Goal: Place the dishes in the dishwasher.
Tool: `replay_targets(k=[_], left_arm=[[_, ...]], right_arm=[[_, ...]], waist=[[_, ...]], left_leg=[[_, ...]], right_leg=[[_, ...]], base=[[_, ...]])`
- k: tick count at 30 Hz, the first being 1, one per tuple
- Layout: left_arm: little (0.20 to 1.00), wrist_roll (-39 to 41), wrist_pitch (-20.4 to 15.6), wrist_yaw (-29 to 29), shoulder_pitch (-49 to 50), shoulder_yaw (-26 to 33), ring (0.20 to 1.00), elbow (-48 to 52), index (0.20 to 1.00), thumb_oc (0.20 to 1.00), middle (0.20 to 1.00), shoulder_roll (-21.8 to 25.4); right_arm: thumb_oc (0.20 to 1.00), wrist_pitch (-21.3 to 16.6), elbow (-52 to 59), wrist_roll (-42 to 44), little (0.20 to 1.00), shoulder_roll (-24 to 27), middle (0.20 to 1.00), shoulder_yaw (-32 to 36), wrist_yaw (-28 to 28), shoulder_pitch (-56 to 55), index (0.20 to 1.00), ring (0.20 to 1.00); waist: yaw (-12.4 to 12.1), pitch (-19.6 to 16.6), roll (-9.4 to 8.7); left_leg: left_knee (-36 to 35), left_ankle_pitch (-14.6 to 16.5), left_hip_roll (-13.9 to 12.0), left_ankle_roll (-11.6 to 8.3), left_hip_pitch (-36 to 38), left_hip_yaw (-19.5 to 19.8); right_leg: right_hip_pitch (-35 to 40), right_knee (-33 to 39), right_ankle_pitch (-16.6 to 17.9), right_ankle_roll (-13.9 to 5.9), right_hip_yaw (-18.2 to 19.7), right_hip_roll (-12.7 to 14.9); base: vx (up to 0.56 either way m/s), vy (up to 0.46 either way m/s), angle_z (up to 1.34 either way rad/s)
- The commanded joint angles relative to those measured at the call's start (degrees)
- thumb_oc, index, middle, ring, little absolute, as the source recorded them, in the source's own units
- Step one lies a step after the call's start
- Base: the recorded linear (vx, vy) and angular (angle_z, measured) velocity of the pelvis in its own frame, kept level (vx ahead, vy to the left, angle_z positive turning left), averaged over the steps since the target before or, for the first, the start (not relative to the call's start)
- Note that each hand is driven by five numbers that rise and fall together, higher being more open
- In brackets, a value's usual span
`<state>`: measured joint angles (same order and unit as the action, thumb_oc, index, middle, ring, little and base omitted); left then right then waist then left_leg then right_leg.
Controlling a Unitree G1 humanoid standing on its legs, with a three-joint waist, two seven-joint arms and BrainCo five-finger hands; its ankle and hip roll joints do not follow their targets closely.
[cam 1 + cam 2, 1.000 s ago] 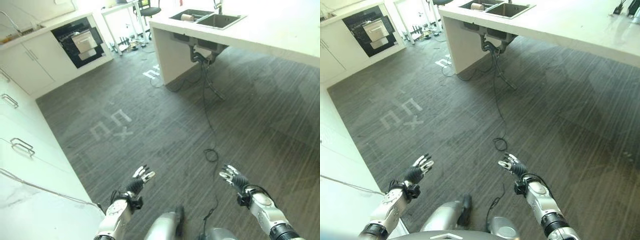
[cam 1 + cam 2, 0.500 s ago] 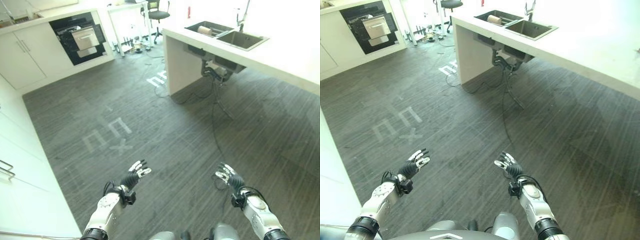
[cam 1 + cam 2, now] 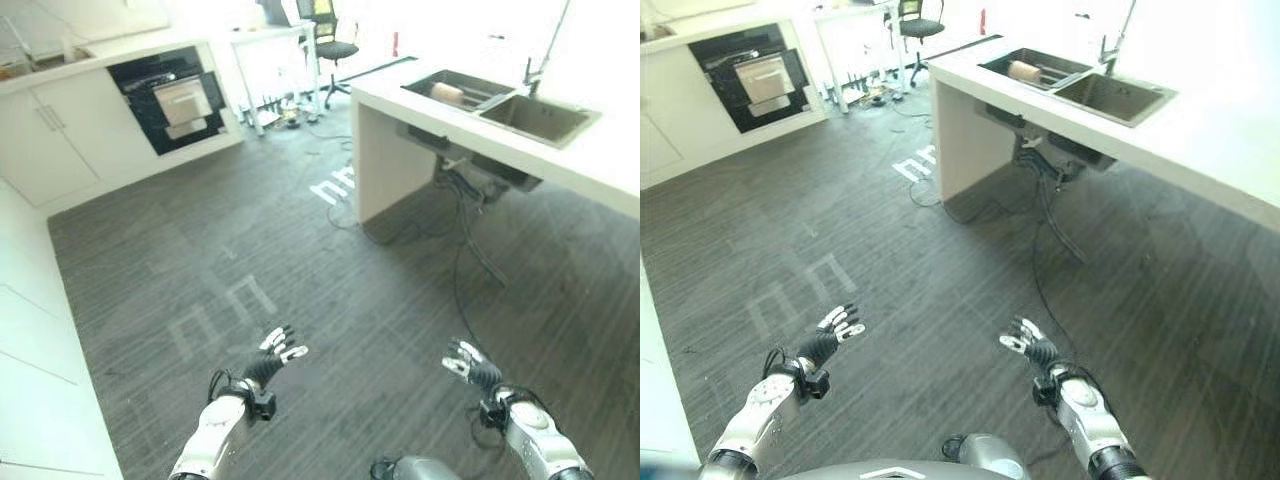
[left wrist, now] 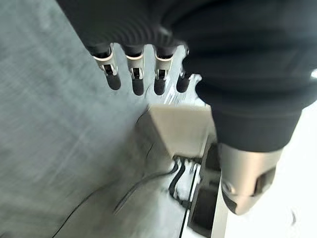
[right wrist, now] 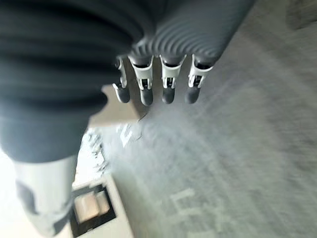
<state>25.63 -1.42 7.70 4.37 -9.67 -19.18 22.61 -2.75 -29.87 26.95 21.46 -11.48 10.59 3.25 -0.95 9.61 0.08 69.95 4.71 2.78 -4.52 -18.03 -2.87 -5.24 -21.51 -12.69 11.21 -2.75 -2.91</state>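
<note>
The dishwasher (image 3: 170, 95) is a dark opening with a silver rack, set in the white cabinets at the far left. A double sink (image 3: 505, 105) sits in the white island counter (image 3: 400, 95) at the far right, with a tan roll (image 3: 447, 92) lying in its left basin. My left hand (image 3: 270, 362) and right hand (image 3: 468, 366) hover low over the dark carpet, far from both. Their fingers (image 4: 133, 74) (image 5: 158, 82) are straight and hold nothing.
White cabinets (image 3: 40, 300) run along the left side. Black cables (image 3: 465, 250) hang under the sink and trail over the floor. White tape marks (image 3: 215, 315) lie on the carpet ahead. An office chair (image 3: 335, 35) and a white table stand at the back.
The whole picture has shifted, so the camera has moved: the island and sink now sit further right and the left cabinets show less. Both hands stay open and empty.
</note>
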Motion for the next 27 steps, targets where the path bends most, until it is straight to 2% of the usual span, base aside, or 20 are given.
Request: replay_targets(k=[1, 2, 3, 4, 5, 8, 10, 11, 12, 13, 14, 15, 16, 18, 19, 20, 21, 23, 24, 27], left_arm=[[1.000, -1.61, -1.81, 0.17, -0.81, 2.75, 1.000, 1.74, 1.000, 1.000, 1.000, 1.68], [1.000, -1.57, -1.58, -0.11, -0.22, 3.01, 1.000, 2.36, 1.000, 1.000, 1.000, 1.73], [1.000, -1.06, -1.59, -0.46, 0.51, 3.16, 1.000, 2.83, 1.000, 1.000, 1.000, 1.84], [1.000, -0.89, -1.26, -0.45, 1.80, 3.57, 1.000, 4.01, 1.000, 1.000, 1.000, 1.75], [1.000, -1.14, -1.24, -0.02, 2.49, 3.94, 1.000, 4.45, 1.000, 1.000, 1.000, 1.63], [1.000, -1.21, -2.49, 0.92, 2.91, 4.51, 1.000, 3.58, 1.000, 1.000, 1.000, 1.71], [1.000, -1.63, -2.63, 1.70, 1.99, 4.20, 1.000, 1.55, 1.000, 1.000, 1.000, 2.65], [1.000, -2.31, -2.53, 2.28, 1.62, 4.18, 1.000, 1.00, 1.000, 1.000, 1.000, 2.83], [1.000, -3.13, -2.30, 2.69, 1.17, 4.02, 1.000, 0.68, 1.000, 1.000, 1.000, 3.17], [1.000, -4.57, -1.66, 3.07, 0.11, 3.45, 1.000, 0.11, 1.000, 1.000, 1.000, 4.07], [1.000, -5.11, -1.59, 2.89, -0.20, 3.17, 1.000, -0.30, 1.000, 1.000, 1.000, 4.40], [1.000, -4.96, -1.71, 2.44, -0.43, 2.80, 1.000, -0.60, 1.000, 1.000, 1.000, 4.73], [1.000, -4.46, -2.06, 2.27, -0.41, 2.77, 1.000, -0.67, 1.000, 1.000, 1.000, 4.95], [1.000, -4.95, -1.84, 2.50, 0.19, 3.43, 1.000, 0.99, 1.000, 1.000, 1.000, 5.76], [1.000, -5.45, -1.43, 2.62, 0.47, 4.15, 1.000, 1.57, 1.000, 1.000, 1.000, 6.23], [1.000, -5.47, -1.17, 2.44, 0.49, 4.36, 1.000, 1.69, 1.000, 1.000, 1.000, 6.25], [1.000, -5.42, -1.18, 1.21, 0.63, 4.26, 1.000, 1.60, 1.000, 1.000, 1.000, 6.17], [1.000, -5.85, -1.61, 0.05, 1.20, 3.86, 1.000, 1.81, 1.000, 1.000, 1.000, 6.07], [1.000, -6.54, -1.83, -0.54, 1.70, 3.43, 1.000, 2.13, 1.000, 1.000, 1.000, 6.01], [1.000, -6.95, -1.93, -1.82, 2.46, 3.10, 1.000, 1.55, 1.000, 1.000, 1.000, 5.45]], right_arm=[[1.000, -2.29, 4.68, -0.67, 1.000, -0.13, 1.000, -0.71, 0.23, 0.53, 1.000, 1.000], [1.000, -1.78, 5.09, -0.90, 1.000, -0.48, 1.000, -0.95, -0.06, 0.80, 1.000, 1.000], [1.000, -1.59, 5.38, -1.25, 1.000, -0.68, 1.000, -1.20, -0.33, 0.83, 1.000, 1.000], [1.000, -1.65, 5.51, -1.30, 1.000, -0.78, 1.000, -1.76, -1.03, 0.70, 1.000, 1.000], [1.000, -1.99, 5.28, -1.24, 1.000, -0.78, 1.000, -2.01, -1.33, 0.63, 1.000, 1.000], [1.000, -3.41, 4.09, -1.31, 1.000, -0.70, 1.000, -2.46, -1.19, 0.90, 1.000, 1.000], [1.000, -2.42, 3.49, -0.63, 1.000, -0.94, 1.000, -2.06, -1.62, 0.67, 1.000, 1.000], [1.000, -2.33, 3.52, -0.44, 1.000, -1.21, 1.000, -1.88, -1.88, 0.36, 1.000, 1.000], [1.000, -2.04, 3.57, -0.24, 1.000, -1.73, 1.000, -1.75, -2.00, 0.00, 1.000, 1.000], [1.000, -1.43, 3.27, 0.42, 1.000, -2.74, 1.000, -1.27, -2.37, -0.56, 1.000, 1.000], [1.000, -1.43, 2.77, 0.22, 1.000, -3.30, 1.000, -1.38, -2.94, -0.53, 1.000, 1.000], [1.000, -1.77, 1.82, 0.11, 1.000, -3.70, 1.000, -1.71, -3.18, -0.33, 1.000, 1.000], [1.000, -2.04, 0.71, 0.16, 1.000, -3.95, 1.000, -2.07, -3.27, -0.02, 1.000, 1.000], [1.000, -2.69, -0.59, -0.22, 1.000, -3.96, 1.000, -1.51, -2.47, -0.10, 1.000, 1.000], [1.000, -3.00, -1.09, 0.50, 1.000, -3.20, 1.000, -1.12, -1.61, -0.35, 1.000, 1.000], [1.000, -2.96, -1.29, 0.59, 1.000, -2.95, 1.000, -1.13, -1.23, -0.26, 1.000, 1.000], [1.000, -3.15, -2.29, 0.92, 1.000, -2.54, 1.000, -1.37, -0.23, -0.01, 1.000, 1.000], [1.000, -3.20, -3.11, 0.26, 1.000, -2.52, 1.000, -1.33, 0.56, 0.03, 1.000, 1.000], [1.000, -3.21, -3.76, -0.17, 1.000, -2.67, 1.000, -1.17, 0.83, 0.05, 1.000, 1.000], [1.000, -2.41, -4.46, -0.49, 1.000, -2.21, 1.000, -1.66, 1.49, 0.60, 1.000, 1.000]], waist=[[-1.21, 2.23, -1.86], [-1.80, 2.05, -1.64], [-2.28, 2.04, -0.47], [-3.31, 1.96, 1.04], [-3.90, 1.97, 1.40], [-4.81, 1.61, 1.52], [-5.04, 0.22, 0.83], [-4.96, -0.40, 0.72], [-4.45, -0.53, 0.82], [-3.67, -0.58, 1.35], [-3.50, -0.41, 1.62], [-3.41, -0.21, 1.98], [-3.40, 0.10, 2.32], [-2.61, 1.39, 2.50], [-2.19, 2.09, 2.39], [-1.99, 2.41, 2.20], [-1.63, 3.17, 0.78], [-1.51, 3.32, 0.08], [-1.26, 3.13, 0.20], [-1.30, 2.25, 0.29]], left_leg=[[-42.00, -6.25, 2.87, 4.10, 8.00, -1.17], [-50.15, -6.70, 2.85, 4.19, 8.25, -1.00], [-52.76, -5.49, 2.37, 4.03, 5.97, 0.75], [-52.76, -5.18, 1.75, 3.03, 0.89, 4.96], [-52.76, -5.56, 1.56, 2.47, -1.21, 6.46], [-52.76, -6.11, 1.09, 2.57, -2.23, 5.95], [-52.76, -3.71, 2.26, 5.04, 0.24, 5.31], [-52.76, -2.91, 2.45, 5.89, 1.05, 5.25], [-52.76, -1.78, 2.99, 7.01, 2.64, 5.63], [-52.76, -0.50, 3.97, 9.01, 4.53, 6.10], [-52.76, 0.20, 4.09, 9.66, 5.79, 5.61], [-52.76, 1.08, 3.96, 10.02, 7.15, 5.11], [-52.76, 1.93, 3.57, 10.22, 8.64, 4.59], [-52.76, 3.61, 3.31, 9.74, 11.75, 5.01], [-52.76, 4.62, 3.24, 9.38, 13.21, 5.12], [-52.76, 4.94, 3.37, 9.26, 13.74, 5.02], [-52.76, 6.50, 4.91, 9.09, 15.37, 4.52], [-52.76, 8.02, 5.87, 9.20, 16.61, 4.92], [-52.76, 9.21, 5.71, 9.34, 17.51, 5.44], [-52.76, 9.91, 4.65, 8.41, 18.99, 5.44]], right_leg=[[3.09, 4.32, 4.89, -12.43, -1.48, 4.13], [3.40, 4.32, 4.47, -12.87, -1.18, 3.80], [4.04, 4.32, 4.03, -13.14, -0.85, 2.54], [5.23, 4.32, 3.22, -13.08, 0.34, 0.66], [6.17, 4.32, 2.63, -13.00, 1.03, 0.18], [8.83, 4.32, 0.41, -13.86, 1.29, 1.46], [12.82, 4.32, -0.99, -15.25, 0.08, 3.80], [14.30, 4.32, 1.43, -15.84, -1.32, 4.66], [16.40, 4.05, 6.12, -16.94, -3.21, 5.63], [11.83, -8.59, 11.43, -18.39, -4.76, 7.36], [8.63, -14.82, 13.77, -18.66, -5.75, 8.43], [5.61, -17.78, 14.37, -18.26, -6.86, 9.07], [3.26, -17.32, 13.60, -17.59, -8.23, 9.13], [0.55, -6.28, 11.36, -17.16, -10.05, 6.52], [-0.31, 2.39, 12.21, -17.21, -10.95, 6.42], [-1.32, 4.32, 12.78, -17.36, -11.16, 6.95], [-6.92, 4.32, 13.29, -18.76, -9.70, 9.75], [-10.86, 4.32, 14.07, -19.64, -7.48, 11.30], [-11.70, 4.32, 14.66, -19.66, -6.18, 11.53], [-10.00, 4.32, 13.36, -19.01, -7.16, 11.05]], base=[[0.50, 0.158, -0.62], [0.52, 0.238, -0.90], [0.56, 0.316, -1.14], [0.53, 0.320, -0.85], [0.53, 0.317, -0.68], [0.49, 0.334, -0.77], [0.58, 0.330, -0.60], [0.50, 0.250, -0.24], [0.53, 0.322, -0.11], [0.49, 0.339, 0.08], [0.41, 0.315, 0.34], [0.31, 0.175, 0.50], [0.36, 0.069, 0.31], [0.39, -0.082, -0.31], [0.31, -0.129, 0.10], [0.39, -0.189, 0.21], [0.32, -0.170, 0.06], [0.43, -0.234, -0.47], [0.42, -0.242, -0.24], [0.40, -0.232, -0.05]])
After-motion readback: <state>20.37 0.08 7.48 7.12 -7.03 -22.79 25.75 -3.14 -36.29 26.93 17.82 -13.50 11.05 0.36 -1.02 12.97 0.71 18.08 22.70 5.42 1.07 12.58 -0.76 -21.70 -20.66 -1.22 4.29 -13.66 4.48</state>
